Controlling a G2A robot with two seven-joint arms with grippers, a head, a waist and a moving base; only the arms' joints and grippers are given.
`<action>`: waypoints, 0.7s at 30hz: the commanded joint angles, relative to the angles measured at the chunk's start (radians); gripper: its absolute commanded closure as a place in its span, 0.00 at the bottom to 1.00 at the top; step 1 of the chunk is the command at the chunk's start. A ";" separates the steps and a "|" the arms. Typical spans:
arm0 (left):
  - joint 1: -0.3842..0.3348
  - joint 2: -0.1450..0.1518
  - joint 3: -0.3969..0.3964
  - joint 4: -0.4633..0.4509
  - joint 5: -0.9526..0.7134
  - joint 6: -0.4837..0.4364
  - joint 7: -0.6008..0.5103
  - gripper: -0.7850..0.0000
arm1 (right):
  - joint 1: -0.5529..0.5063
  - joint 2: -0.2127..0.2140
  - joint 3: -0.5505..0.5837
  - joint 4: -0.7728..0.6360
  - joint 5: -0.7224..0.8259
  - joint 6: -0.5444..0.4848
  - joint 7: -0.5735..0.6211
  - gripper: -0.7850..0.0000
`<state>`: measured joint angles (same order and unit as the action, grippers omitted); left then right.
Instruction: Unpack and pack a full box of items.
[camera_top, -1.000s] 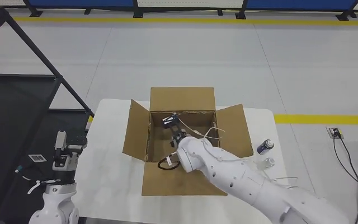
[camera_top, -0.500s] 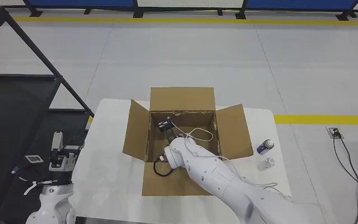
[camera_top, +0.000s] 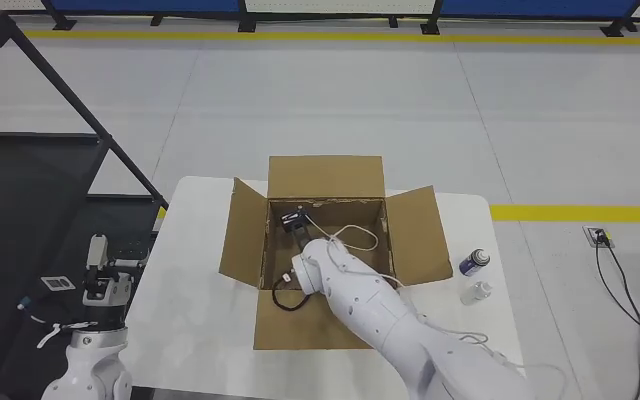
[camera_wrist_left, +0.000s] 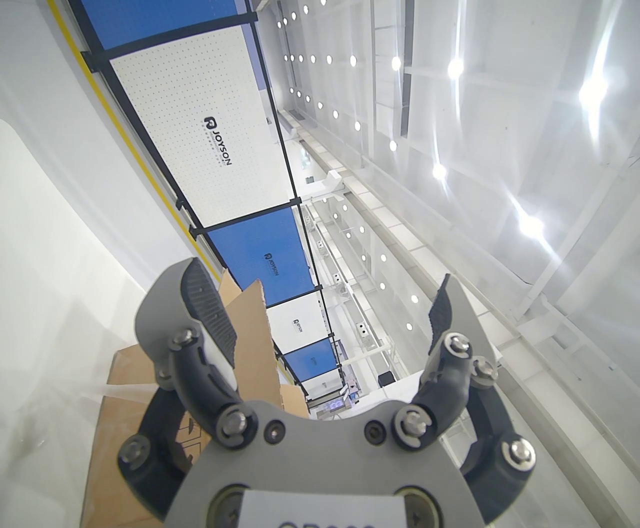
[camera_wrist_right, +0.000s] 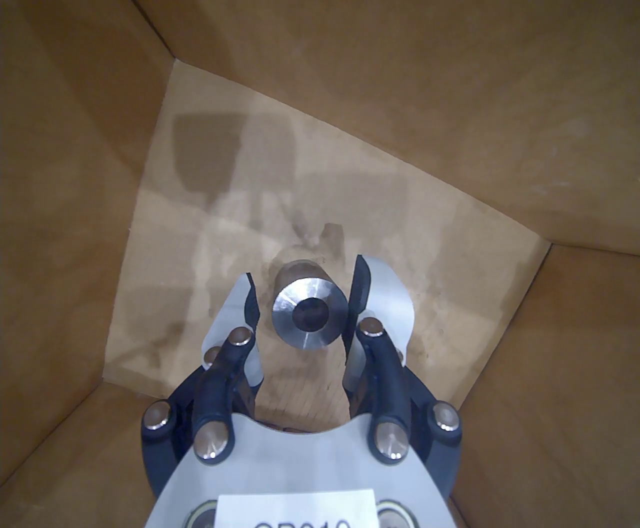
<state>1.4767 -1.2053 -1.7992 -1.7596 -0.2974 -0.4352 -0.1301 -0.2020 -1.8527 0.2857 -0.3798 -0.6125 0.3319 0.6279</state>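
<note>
While the right tool (camera_wrist_right: 304, 270) hangs low inside the cardboard box (camera_wrist_right: 350, 75), its two fingers (camera_wrist_right: 372, 285) stand parted on either side of a short metal cylinder (camera_wrist_right: 309, 314). The cylinder is seen end-on, with a dark round centre. A sliver of gap shows between it and one finger. The other finger lies just beside it, and I cannot tell whether that one touches. So the tool is open around the cylinder, not clamped on it. Beyond the cylinder lies the brown floor of the box, with the walls rising all round. Whether the cylinder rests on that floor I cannot tell.

In the top view the box stands in the middle of the frame on a white tabletop (camera_top: 200, 300), its four flaps folded outward. The right arm (camera_top: 400, 320) comes in from the lower right and dips into the box. A dark-capped can (camera_top: 474, 262) stands on the tabletop just beside the right flap. A small clear bottle (camera_top: 478, 292) is near the can, a little lower in the frame.

At the lower left of that frame, off the tabletop's left edge, the left tool (camera_wrist_left: 320, 280) points upward. In its own wrist view its fingers are spread wide against the ceiling lights (camera_wrist_left: 530, 225).
</note>
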 joint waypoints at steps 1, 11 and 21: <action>-0.002 -0.001 0.000 0.001 0.001 0.002 -0.003 0.00 | 0.005 0.002 0.015 -0.006 0.007 -0.018 -0.012 0.42; -0.036 -0.003 0.023 0.000 0.028 0.024 -0.018 0.00 | -0.003 0.087 0.118 -0.190 -0.010 -0.037 -0.017 0.32; -0.064 -0.006 0.045 0.001 0.053 0.045 -0.019 0.00 | -0.375 0.396 0.482 -1.073 -0.342 0.025 0.238 0.16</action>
<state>1.4156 -1.2113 -1.7566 -1.7580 -0.2474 -0.3928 -0.1495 -0.4825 -1.5031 0.6856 -1.2564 -0.8852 0.3650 0.8071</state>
